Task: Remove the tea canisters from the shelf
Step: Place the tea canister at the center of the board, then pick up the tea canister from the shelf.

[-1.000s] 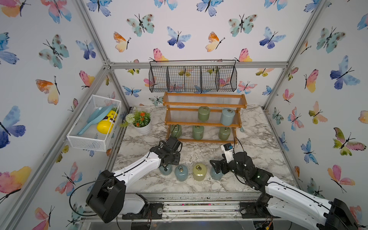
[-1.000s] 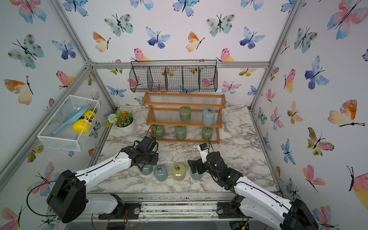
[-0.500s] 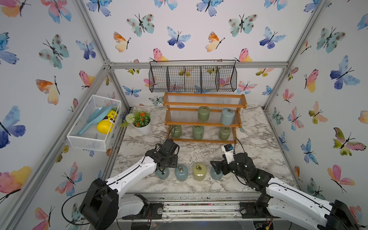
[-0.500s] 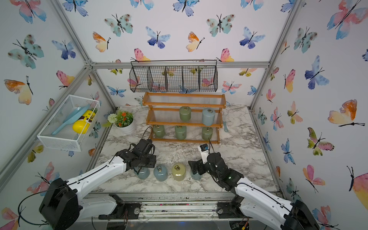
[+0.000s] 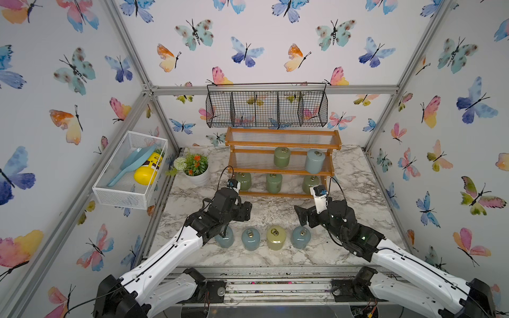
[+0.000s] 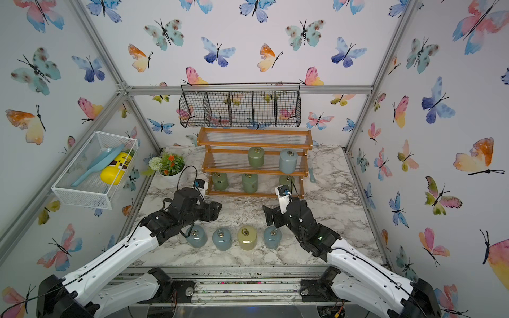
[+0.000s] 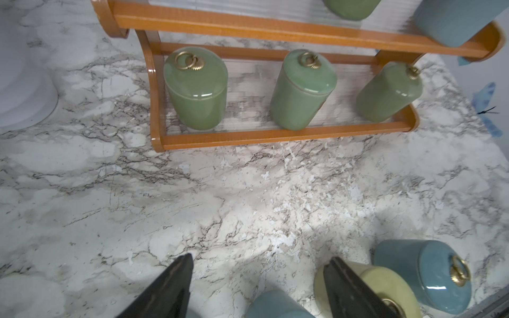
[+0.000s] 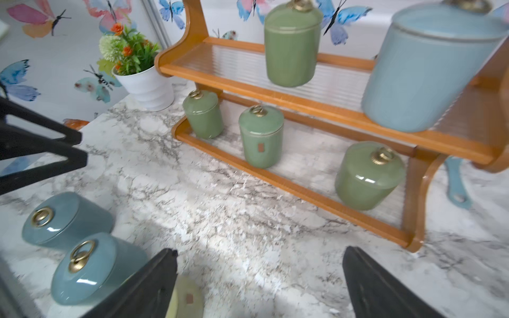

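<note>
White mesh basket [image 5: 121, 192] is loaded with a blue scoop [image 5: 132, 165] and a yellow bottle [image 5: 147, 172]. Five tea canisters [image 5: 281, 157] are seen on the shelf [image 5: 281, 171]: green and blue on the middle tier, three green on the bottom tier. Four are stood in a row on the tabletop [image 5: 344, 247]. Left fingers [image 7: 173, 286] and right fingers [image 8: 366, 280] are spread, nothing clamped, held between row and shelf. Both arms are stretched forward, low.

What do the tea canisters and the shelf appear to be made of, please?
The tea canisters look like glazed ceramic, given their glossy highlights; their ring pulls look like brass-toned metal. The shelf looks like varnished orange-brown wood with ribbed clear panels, glass or plastic.
</note>
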Robot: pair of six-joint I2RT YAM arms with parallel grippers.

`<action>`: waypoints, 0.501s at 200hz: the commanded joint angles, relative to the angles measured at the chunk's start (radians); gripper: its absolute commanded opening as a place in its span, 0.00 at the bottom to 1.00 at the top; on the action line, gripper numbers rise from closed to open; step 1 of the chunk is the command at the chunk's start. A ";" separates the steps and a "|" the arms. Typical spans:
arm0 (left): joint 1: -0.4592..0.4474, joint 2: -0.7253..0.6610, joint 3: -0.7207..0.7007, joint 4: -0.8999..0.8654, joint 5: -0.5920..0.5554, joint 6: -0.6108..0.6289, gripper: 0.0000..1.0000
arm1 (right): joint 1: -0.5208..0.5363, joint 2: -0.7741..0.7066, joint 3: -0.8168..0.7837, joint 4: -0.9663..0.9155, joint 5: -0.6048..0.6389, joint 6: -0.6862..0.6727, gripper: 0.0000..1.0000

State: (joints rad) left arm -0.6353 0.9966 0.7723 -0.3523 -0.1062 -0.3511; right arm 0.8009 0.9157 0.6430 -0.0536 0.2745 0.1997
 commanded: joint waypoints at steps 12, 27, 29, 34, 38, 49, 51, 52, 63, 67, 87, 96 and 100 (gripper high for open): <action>-0.001 -0.079 -0.075 0.166 0.019 0.065 0.87 | -0.059 0.041 0.042 0.058 0.121 -0.110 1.00; -0.001 -0.096 -0.093 0.190 0.017 0.080 0.90 | -0.121 0.069 0.056 0.089 0.085 -0.123 1.00; -0.001 -0.097 -0.095 0.193 0.018 0.084 0.91 | -0.130 0.072 0.058 0.093 0.076 -0.123 1.00; -0.002 -0.099 -0.098 0.198 0.018 0.088 0.92 | -0.157 0.085 0.062 0.102 0.060 -0.123 1.00; -0.001 -0.100 -0.100 0.201 0.021 0.092 0.94 | -0.177 0.094 0.066 0.110 0.040 -0.125 1.00; -0.001 -0.098 -0.102 0.205 0.027 0.100 0.96 | -0.227 0.116 0.073 0.134 -0.010 -0.125 1.00; -0.001 -0.098 -0.102 0.205 0.028 0.103 0.97 | -0.237 0.119 0.074 0.139 -0.017 -0.126 1.00; -0.001 -0.097 -0.102 0.205 0.029 0.103 0.97 | -0.240 0.121 0.074 0.141 -0.020 -0.125 1.00; -0.001 -0.093 -0.100 0.203 0.034 0.110 0.99 | -0.278 0.143 0.081 0.168 -0.061 -0.130 1.00; -0.001 -0.092 -0.100 0.205 0.035 0.112 0.99 | -0.289 0.151 0.084 0.178 -0.073 -0.135 1.00; -0.001 -0.093 -0.115 0.217 0.034 0.117 0.99 | -0.329 0.199 0.107 0.212 -0.114 -0.149 1.00; -0.001 -0.098 -0.124 0.224 0.037 0.120 0.99 | -0.341 0.218 0.115 0.225 -0.127 -0.152 1.00; -0.001 -0.100 -0.128 0.228 0.037 0.120 0.99 | -0.347 0.226 0.117 0.232 -0.132 -0.152 1.00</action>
State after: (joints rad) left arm -0.6353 0.9112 0.6640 -0.1650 -0.0887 -0.2577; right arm 0.4793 1.1053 0.7200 0.0978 0.2195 0.0750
